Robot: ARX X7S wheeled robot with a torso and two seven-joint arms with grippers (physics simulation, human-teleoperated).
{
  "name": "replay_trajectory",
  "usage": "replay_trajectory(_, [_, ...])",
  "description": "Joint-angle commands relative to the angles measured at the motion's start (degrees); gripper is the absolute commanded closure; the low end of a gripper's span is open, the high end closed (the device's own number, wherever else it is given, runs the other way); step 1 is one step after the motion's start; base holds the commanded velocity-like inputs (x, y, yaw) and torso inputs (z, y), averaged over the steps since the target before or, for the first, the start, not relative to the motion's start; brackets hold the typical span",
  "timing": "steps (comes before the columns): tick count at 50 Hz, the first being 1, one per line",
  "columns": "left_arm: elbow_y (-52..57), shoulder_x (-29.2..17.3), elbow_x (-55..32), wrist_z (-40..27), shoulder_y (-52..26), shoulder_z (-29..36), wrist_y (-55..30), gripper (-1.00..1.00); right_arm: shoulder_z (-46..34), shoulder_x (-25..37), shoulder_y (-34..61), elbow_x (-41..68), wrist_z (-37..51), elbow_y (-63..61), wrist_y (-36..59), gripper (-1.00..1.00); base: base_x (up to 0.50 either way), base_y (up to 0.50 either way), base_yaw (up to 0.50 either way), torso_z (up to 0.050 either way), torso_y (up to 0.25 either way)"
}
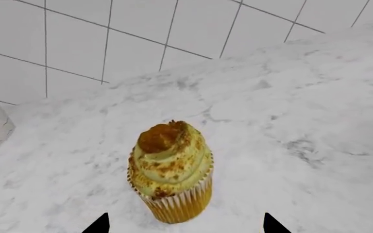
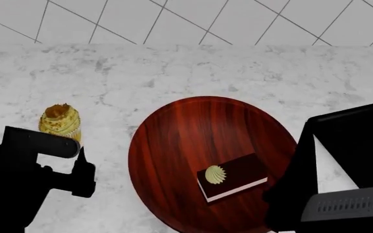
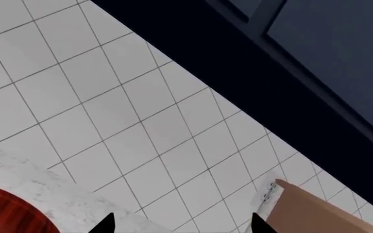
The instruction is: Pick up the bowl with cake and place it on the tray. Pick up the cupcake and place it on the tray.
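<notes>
Cupcake [image 2: 60, 122] upright on the counter [image 2: 193, 73], left of the bowl [image 2: 186, 145] holding the cake [image 2: 232, 177]. Left gripper [image 1: 185, 225] released, just short of the cupcake; right gripper [image 3: 181, 224] released.

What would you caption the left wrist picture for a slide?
Open left gripper lined up on a frosted cupcake standing on the marble counter.

Bright, even, sharp renders; soft sheen on the bowl [image 2: 193, 141].
</notes>
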Motion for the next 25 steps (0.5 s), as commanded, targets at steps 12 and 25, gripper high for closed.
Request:
replay_trajectory(12, [-18.13, 3.51, 3.49, -1.06, -7.15, 1.98, 7.62, -1.00, 1.66, -1.57, -0.66, -1.53, -2.76, -0.51, -1.07, -1.00, 0.00, 0.00, 0.00, 0.000, 0.000])
replay_trajectory(25, [-37.47, 6.26, 5.98, -1.52, -13.82, 2.75, 16.93, -1.00, 2.52, -3.49, -0.24, -3.87, -5.59, -0.54, -2.18, -1.00, 0.00, 0.00, 0.00, 0.000, 0.000])
